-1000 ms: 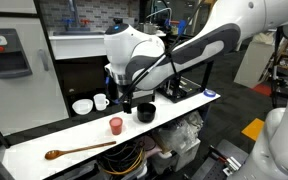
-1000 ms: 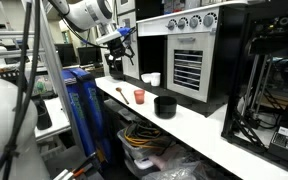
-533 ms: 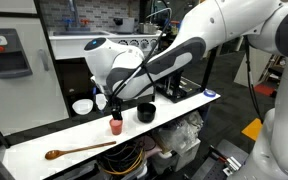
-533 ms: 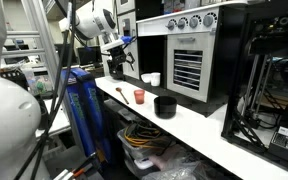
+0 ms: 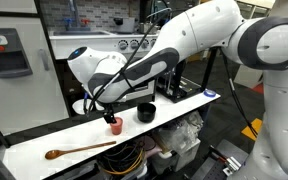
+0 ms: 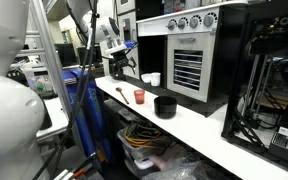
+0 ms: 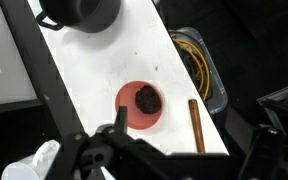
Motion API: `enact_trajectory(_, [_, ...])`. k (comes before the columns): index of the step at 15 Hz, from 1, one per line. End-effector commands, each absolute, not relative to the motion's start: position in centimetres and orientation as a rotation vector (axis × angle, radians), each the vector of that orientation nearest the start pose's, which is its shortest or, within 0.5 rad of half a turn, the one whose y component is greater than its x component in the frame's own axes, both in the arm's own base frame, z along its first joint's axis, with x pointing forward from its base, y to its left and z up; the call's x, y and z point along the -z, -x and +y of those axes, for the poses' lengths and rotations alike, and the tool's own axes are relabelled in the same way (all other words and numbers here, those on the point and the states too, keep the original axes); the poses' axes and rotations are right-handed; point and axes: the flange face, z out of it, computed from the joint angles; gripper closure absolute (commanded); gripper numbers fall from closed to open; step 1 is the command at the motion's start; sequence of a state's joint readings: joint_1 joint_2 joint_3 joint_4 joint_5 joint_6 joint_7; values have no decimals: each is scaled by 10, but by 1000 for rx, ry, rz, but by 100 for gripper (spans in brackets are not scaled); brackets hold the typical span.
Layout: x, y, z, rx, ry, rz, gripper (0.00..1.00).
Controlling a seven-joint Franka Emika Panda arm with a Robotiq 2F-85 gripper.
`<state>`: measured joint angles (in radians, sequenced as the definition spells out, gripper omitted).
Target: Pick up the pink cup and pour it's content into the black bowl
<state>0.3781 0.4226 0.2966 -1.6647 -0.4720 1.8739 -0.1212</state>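
One pink cup (image 7: 141, 105) just below end effector (image 5: 106, 107), untouched, jaws spread.

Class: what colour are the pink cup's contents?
Dark brown-black; the wrist view shows the contents in the pink cup best.

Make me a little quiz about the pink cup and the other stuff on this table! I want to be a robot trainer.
1. True or false: the pink cup is empty.
2. Which long thing lies on the table near the cup? A) wooden spoon B) knife C) pencil
3. Fill in: the gripper hangs close above the pink ___.
Key: 1 false, something dark sits inside it. 2 A, the wooden spoon. 3 cup.
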Motion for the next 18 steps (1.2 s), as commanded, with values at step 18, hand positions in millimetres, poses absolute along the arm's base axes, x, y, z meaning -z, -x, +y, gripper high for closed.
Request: enact_trajectory(18, [-362,-554,363,-201,3104,-1675,0])
